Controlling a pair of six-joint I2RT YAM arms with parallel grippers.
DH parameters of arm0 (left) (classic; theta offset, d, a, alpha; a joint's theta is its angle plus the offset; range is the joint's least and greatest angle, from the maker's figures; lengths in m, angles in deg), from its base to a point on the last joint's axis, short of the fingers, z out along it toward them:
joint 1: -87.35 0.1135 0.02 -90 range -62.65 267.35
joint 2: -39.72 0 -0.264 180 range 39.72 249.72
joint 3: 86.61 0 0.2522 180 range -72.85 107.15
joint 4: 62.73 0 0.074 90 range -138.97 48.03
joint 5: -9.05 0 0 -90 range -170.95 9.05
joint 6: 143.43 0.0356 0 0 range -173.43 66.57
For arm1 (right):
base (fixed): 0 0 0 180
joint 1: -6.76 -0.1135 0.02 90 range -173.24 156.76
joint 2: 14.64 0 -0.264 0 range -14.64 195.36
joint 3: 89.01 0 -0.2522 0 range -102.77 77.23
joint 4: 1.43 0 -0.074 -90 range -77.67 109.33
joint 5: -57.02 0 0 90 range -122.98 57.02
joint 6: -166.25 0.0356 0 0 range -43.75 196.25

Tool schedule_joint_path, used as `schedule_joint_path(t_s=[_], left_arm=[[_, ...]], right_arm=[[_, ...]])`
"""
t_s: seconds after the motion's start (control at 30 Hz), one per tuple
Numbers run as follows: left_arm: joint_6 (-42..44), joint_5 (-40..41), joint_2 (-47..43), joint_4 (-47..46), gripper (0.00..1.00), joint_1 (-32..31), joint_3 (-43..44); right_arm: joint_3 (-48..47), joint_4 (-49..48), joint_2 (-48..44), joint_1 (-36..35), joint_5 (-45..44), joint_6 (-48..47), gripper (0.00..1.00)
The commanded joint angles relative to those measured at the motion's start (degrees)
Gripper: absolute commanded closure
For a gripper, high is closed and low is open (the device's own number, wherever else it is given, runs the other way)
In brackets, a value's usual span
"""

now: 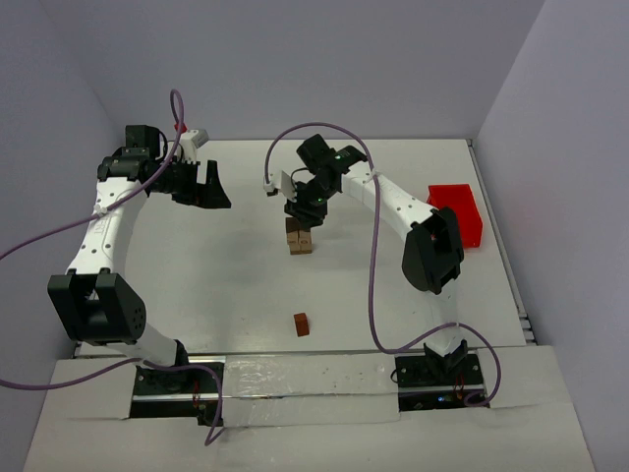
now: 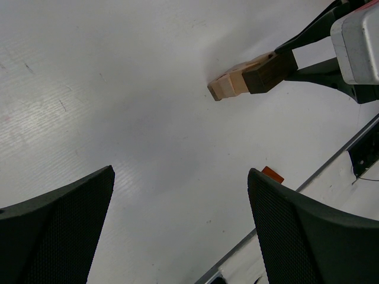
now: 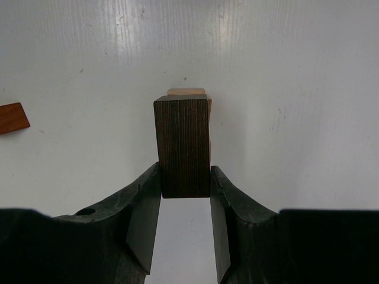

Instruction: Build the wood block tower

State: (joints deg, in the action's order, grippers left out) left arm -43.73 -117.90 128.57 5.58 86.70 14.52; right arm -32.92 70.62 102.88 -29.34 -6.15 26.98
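Tower [image 1: 301, 241], at centre, lies directly beneath the right gripper [image 3: 185, 180], closed on a dark block [image 3: 183, 139] whose long axis lies flat upon it; left gripper [image 2: 180, 177] open, well apart leftward.

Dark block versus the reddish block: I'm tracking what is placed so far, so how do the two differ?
The dark block is blackish brown; the reddish block is orange-brown. The dark block is clamped in the right gripper atop the pale stack; the reddish block lies alone on the table, untouched, closer to the near edge. Both are small wooden pieces.
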Motion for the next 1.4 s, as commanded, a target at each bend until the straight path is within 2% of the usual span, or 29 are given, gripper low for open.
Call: schedule_joint_path(t_s=[0.0, 0.1, 0.5, 0.6, 0.67, 0.7, 0.93, 1.03, 1.07, 1.13, 1.2, 1.27, 1.37], left_arm=[[0.6, -1.63, 0.17, -0.5, 0.01, 0.21, 2.45], [0.68, -1.64, 0.18, -0.58, 0.01, 0.21, 2.54], [0.94, -2.07, 0.44, -0.58, 0.01, 0.21, 2.78], [1.23, -2.65, 0.41, -0.55, 0.01, 0.21, 2.78], [1.4, -2.98, 0.3, -0.74, 0.01, 0.21, 2.58], [1.54, -3.13, 0.04, -0.98, 0.01, 0.21, 2.38], [5.88, -10.41, -7.24, -6.39, 0.01, 0.21, -4.23], [12.23, -16.6, -12.52, -5.84, 0.01, 0.04, -7.17], [15.29, -16.84, -12.66, -4.3, 0.01, 0.03, -7.3], [29.11, -17.19, -14.45, 1.91, 0.09, -2.79, -7.19], [40.18, -15.75, -16.32, 7.09, 0.16, -6.78, -8.46], [50.38, -14.33, -18.28, 11.46, 0.18, -11.93, -10.52], [60.67, -10.77, -20.42, 14.99, 0.19, -24.38, -14.55]], right_arm=[[0.9, -1.5, -1.59, -0.12, 0.16, 0.07, 0.75], [0.81, -1.5, -1.5, -0.19, -0.01, -0.02, 0.72], [1.85, -1.5, -2.89, -0.11, -0.2, -0.38, 0.44], [1.96, -1.5, -3.37, -0.05, 0.15, 0.02, 0.28], [1.65, -1.39, -3.68, -0.11, 0.29, 0.28, 0.24], [1.47, -1.33, -3.94, -0.11, 0.49, 0.45, 0.18], [-2.62, -0.3, -8.64, 0.02, 3.01, 3.07, 0.12], [-3.47, -0.53, -12.68, 1.4, 4.82, 5.43, 0.09], [-3.41, -0.54, -12.83, 1.47, 4.9, 6.16, 0.01], [-2.13, -1.48, -16.96, 3.65, 7.19, 9.31, 0.0], [0.14, -2.78, -20.18, 6.34, 9.37, 12.39, 0.0], [3.23, -4.19, -23.68, 8.43, 11.32, 15.12, 0.0], [9.05, -4.84, -28.29, 13.99, 13.31, 16.84, 0.0]])
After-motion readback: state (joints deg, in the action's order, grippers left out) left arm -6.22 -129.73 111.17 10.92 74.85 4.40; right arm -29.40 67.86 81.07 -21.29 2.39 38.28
